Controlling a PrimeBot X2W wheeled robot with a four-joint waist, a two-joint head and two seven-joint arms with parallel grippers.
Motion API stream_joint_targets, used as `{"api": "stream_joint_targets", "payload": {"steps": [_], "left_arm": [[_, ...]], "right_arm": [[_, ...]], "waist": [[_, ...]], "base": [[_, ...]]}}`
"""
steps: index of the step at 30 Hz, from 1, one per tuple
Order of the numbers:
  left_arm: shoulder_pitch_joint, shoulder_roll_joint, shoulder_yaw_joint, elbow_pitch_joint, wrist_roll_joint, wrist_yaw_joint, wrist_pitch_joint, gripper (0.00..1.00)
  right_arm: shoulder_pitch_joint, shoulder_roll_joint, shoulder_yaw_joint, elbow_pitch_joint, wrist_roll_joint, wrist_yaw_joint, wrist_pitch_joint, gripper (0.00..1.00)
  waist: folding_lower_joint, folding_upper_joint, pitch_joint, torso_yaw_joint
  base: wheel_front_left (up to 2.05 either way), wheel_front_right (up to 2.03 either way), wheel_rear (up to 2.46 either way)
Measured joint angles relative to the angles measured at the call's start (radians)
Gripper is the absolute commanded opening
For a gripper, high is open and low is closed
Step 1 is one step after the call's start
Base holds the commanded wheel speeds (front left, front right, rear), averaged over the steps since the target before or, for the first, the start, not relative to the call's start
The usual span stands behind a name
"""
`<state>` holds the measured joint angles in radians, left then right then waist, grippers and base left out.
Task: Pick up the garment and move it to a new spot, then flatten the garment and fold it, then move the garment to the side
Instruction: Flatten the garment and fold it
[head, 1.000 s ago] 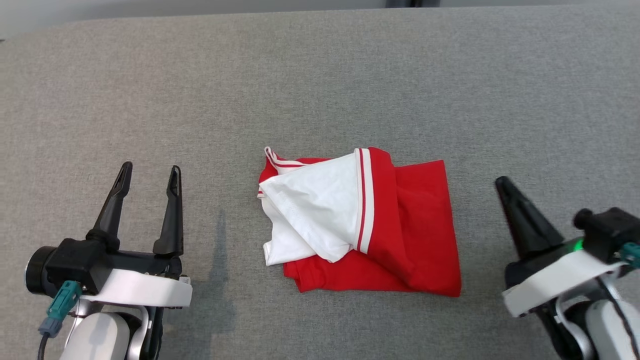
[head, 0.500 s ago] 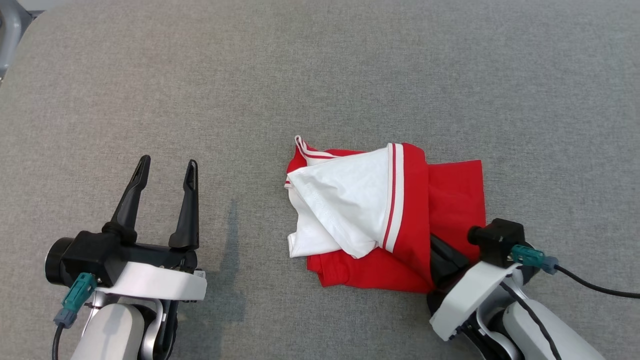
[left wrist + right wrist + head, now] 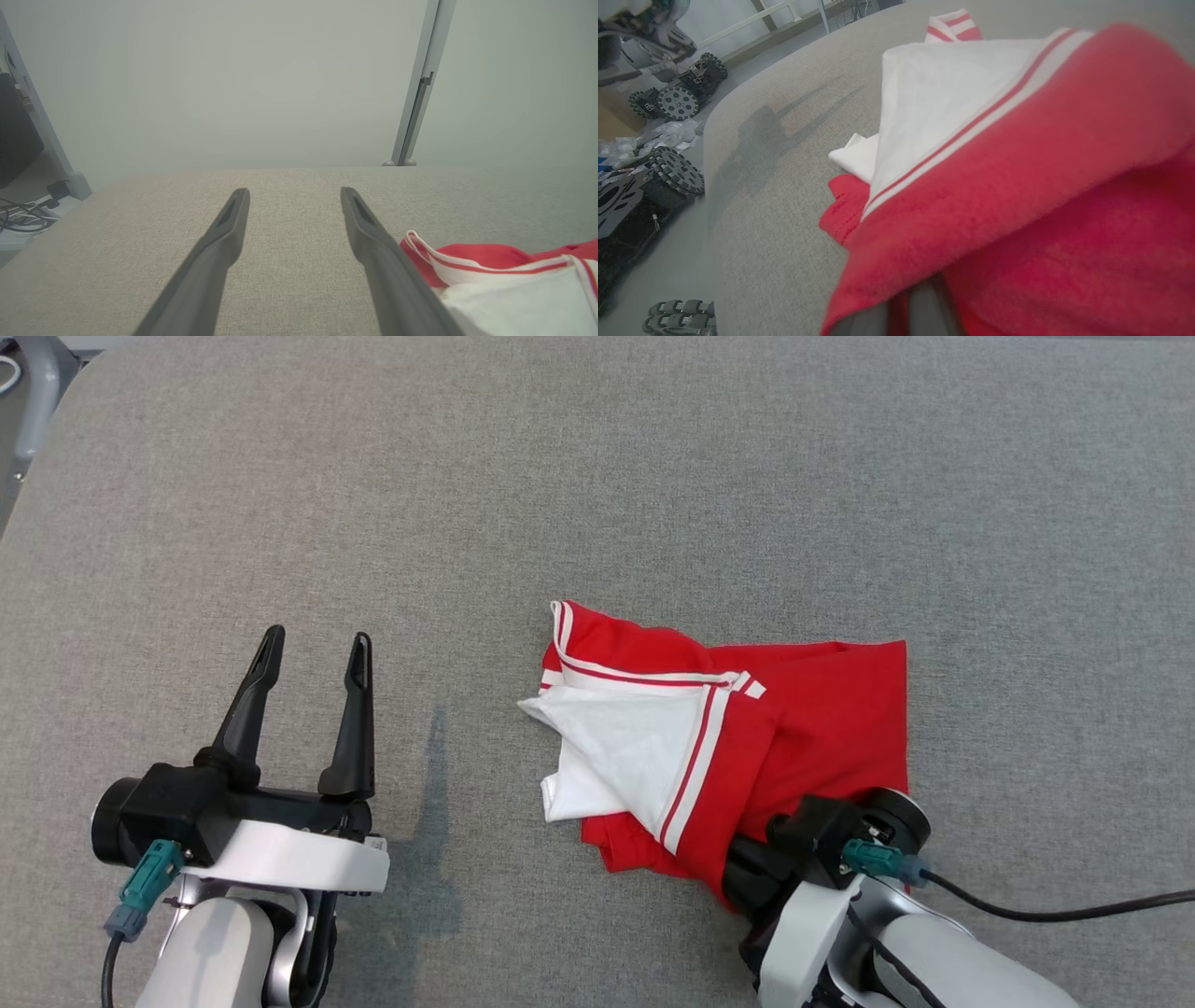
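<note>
The red and white garment lies bunched on the grey padded table, right of the middle. A white panel with red stripes shows on its left half. My right gripper is shut on the turned-over red flap at the middle of the garment's near edge. Its dark fingers are draped by a raised red fold, and its wrist block sits at the cloth's near edge. My left gripper is open and holds nothing, well left of the garment. In the left wrist view, this open gripper has the garment's striped edge to its right.
The table's rounded left corner is at the upper left. Beyond the table edge, wheels and loose parts lie on the floor. A grey post stands behind the table. A black cable trails from my right wrist.
The head camera has shifted. My right gripper swung in from the right and slid under the red flap at the garment's near edge and closed on it, bunching the cloth and folding the white panel smaller. The left gripper stays open.
</note>
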<state>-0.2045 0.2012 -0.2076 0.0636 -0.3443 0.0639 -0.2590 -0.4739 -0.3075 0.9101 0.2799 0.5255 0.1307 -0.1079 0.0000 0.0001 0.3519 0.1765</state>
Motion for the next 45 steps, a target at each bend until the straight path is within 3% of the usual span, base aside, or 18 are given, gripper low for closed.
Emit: {"api": "stream_joint_targets", "payload": {"steps": [7, 19, 28, 32, 45], "left_arm": [[0.000, -0.007, 0.010, 0.004, 0.001, -0.010, -0.001, 1.00], [0.000, -0.022, 0.025, 0.008, 0.018, -0.026, -0.001, 1.00], [0.001, -0.034, 0.041, 0.008, 0.020, -0.034, -0.001, 1.00], [0.001, -0.040, 0.046, 0.009, 0.026, -0.038, -0.001, 1.00], [0.000, -0.063, 0.066, 0.013, 0.037, -0.060, -0.001, 1.00]], "right_arm": [[-0.016, -0.006, 0.032, -0.021, 0.001, 0.000, -0.070, 0.00], [-0.029, -0.011, 0.060, -0.070, -0.043, 0.000, -0.090, 0.00], [0.009, 0.027, -0.151, -0.009, -0.092, 0.000, -0.041, 0.00], [0.014, 0.048, -0.185, -0.017, -0.097, 0.000, -0.043, 0.00], [-0.004, 0.054, 0.007, -0.074, -0.043, 0.000, -0.007, 0.00]], "waist": [[0.0000, 0.0000, -0.001, -0.004], [0.0000, 0.0000, -0.012, -0.011], [0.0000, 0.0000, -0.008, -0.012], [0.0000, 0.0000, -0.008, -0.012], [0.0000, 0.0000, -0.002, 0.004]], "base": [[0.00, 0.00, 0.00], [0.00, 0.00, 0.00], [0.00, 0.00, 0.00], [0.00, 0.00, 0.00], [0.00, 0.00, 0.00]]}}
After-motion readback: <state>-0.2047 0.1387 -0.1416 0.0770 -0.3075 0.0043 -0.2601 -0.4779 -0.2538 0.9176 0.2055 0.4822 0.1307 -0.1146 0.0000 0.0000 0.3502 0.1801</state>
